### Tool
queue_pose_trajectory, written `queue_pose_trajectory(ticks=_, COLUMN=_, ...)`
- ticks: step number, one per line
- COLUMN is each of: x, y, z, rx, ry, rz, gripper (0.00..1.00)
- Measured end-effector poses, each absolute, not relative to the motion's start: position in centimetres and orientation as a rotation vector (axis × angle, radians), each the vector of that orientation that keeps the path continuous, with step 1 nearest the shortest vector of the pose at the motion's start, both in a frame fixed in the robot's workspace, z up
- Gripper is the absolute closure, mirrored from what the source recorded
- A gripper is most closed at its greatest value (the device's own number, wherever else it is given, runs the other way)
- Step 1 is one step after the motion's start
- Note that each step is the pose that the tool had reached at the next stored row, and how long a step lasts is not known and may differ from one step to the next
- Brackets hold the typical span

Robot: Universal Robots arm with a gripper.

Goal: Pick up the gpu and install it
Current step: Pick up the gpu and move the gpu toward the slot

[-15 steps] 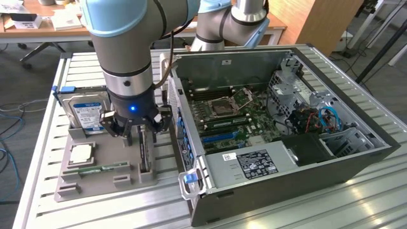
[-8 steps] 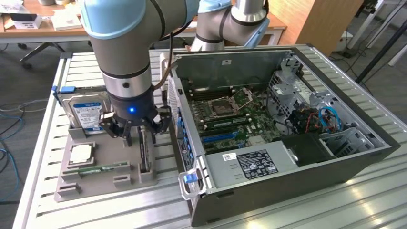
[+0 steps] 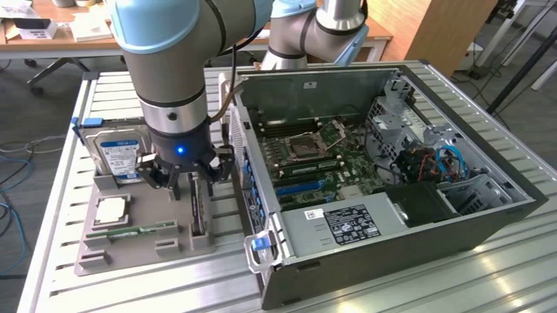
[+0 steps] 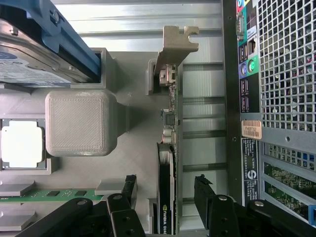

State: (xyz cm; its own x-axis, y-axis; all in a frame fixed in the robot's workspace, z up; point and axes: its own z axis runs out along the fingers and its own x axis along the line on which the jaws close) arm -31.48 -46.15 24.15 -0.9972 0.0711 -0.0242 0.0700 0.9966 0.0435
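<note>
A slatted metal counter (image 3: 487, 274) is carrying everything, and around it a grey carpeted floor (image 3: 26, 124) is showing, with loose cables trailing over it and a wooden desk (image 3: 61, 40) standing at the back of the room. On the exterior view's right an open computer case (image 3: 409, 261) is lying on its side, exposing the motherboard (image 3: 314, 163) and a power supply (image 3: 348, 225) whose white and black labels are carrying print too fine to read. On the exterior view's left a grey moulded holder (image 3: 139, 251) is sitting on the counter, cradling a blue-labelled hard drive (image 3: 119, 156), a square processor (image 3: 113, 210) and a green memory stick (image 3: 130, 231).

The gpu (image 3: 199, 208) is standing on edge in a slot of the holder, on the side nearest the case. The arm (image 3: 174, 65) is reaching straight down over it, and the pincer (image 3: 185, 186) is hanging low at the card.

The wrist view is giving what the exterior view is not: the gpu (image 4: 167, 197) seen edge-on, its silver bracket (image 4: 175, 47) rising at one end, and the pincer (image 4: 165, 183) spread wide, with the black fingers (image 4: 205, 192) straddling the card and a gap showing on each side. White lettering on the card's edge is reading "NVIDIA QUA" before the picture is cutting it off. The case's perforated rear panel is running just beside the holder, showing coloured ports (image 4: 245, 64) and a pale barcode sticker (image 4: 251, 129) whose code I cannot make out
</note>
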Motion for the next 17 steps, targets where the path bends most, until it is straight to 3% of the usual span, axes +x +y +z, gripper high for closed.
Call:
queue_pose_trajectory(ticks=5, x=-31.48, y=-46.15, z=24.15, rx=0.11, ry=3.113, rz=0.066, gripper=0.43)
queue_pose_trajectory(ticks=6, x=-31.48, y=-46.15, z=24.15, rx=0.11, ry=3.113, rz=0.066, gripper=0.49)
queue_pose_trajectory(ticks=17, x=-31.48, y=-46.15, z=24.13, rx=0.11, ry=3.113, rz=0.066, gripper=0.49)
